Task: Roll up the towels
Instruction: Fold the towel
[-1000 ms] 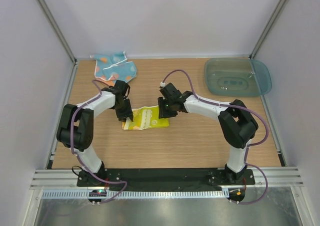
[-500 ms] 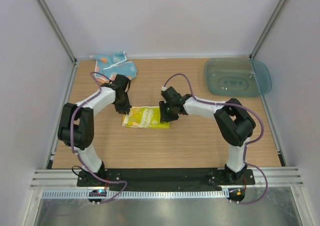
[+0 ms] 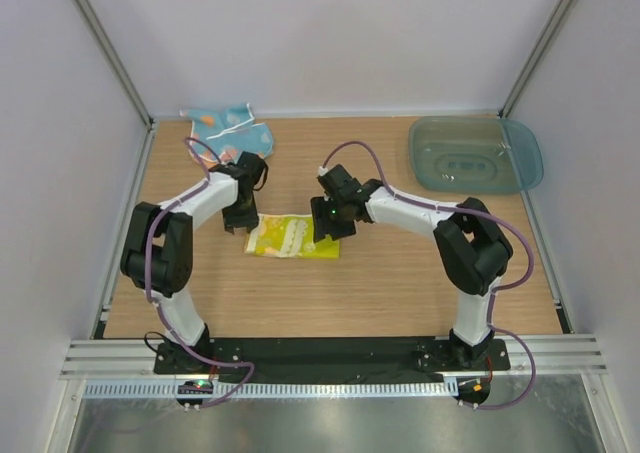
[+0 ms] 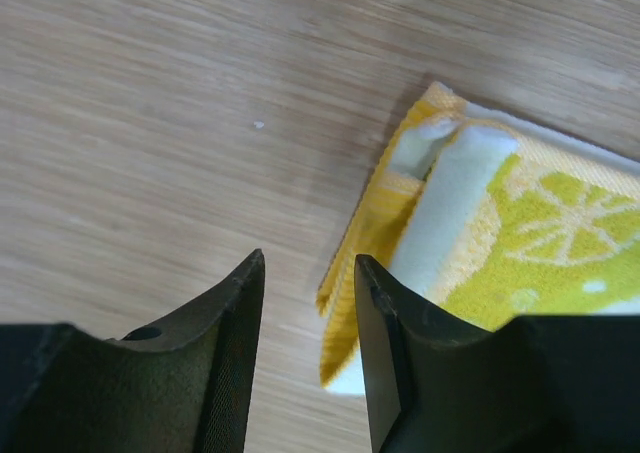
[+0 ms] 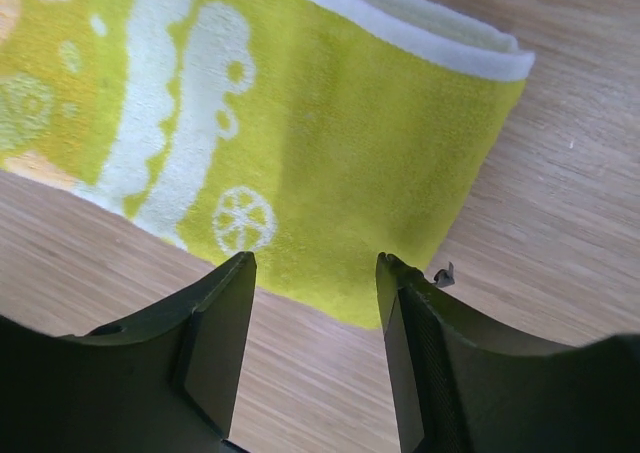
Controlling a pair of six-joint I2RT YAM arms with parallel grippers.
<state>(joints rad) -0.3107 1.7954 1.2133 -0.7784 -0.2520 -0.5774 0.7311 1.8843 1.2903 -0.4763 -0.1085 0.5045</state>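
Wooden bench [image 3: 400,283]: blue towel [image 3: 228,135] crumpled at the far left corner; left fingers [image 4: 200,363] apart over bare wood beside the folded yellow towel [image 3: 292,237] mid-bench; right fingers [image 5: 215,343] apart above its right edge; teal tray [image 3: 475,155] far right.

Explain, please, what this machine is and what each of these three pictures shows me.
These are two robot arms bolted to a wooden table. The wide picture looks down from above and behind them; the two close-ups come from a camera on each wrist, so the black prongs there are that arm's own claw. A folded yellow towel lies mid-table, a crumpled blue towel at the far left, a teal tray at the far right. The left claw hangs by the yellow towel's left end, the right claw over its right end. Both are open and hold nothing.
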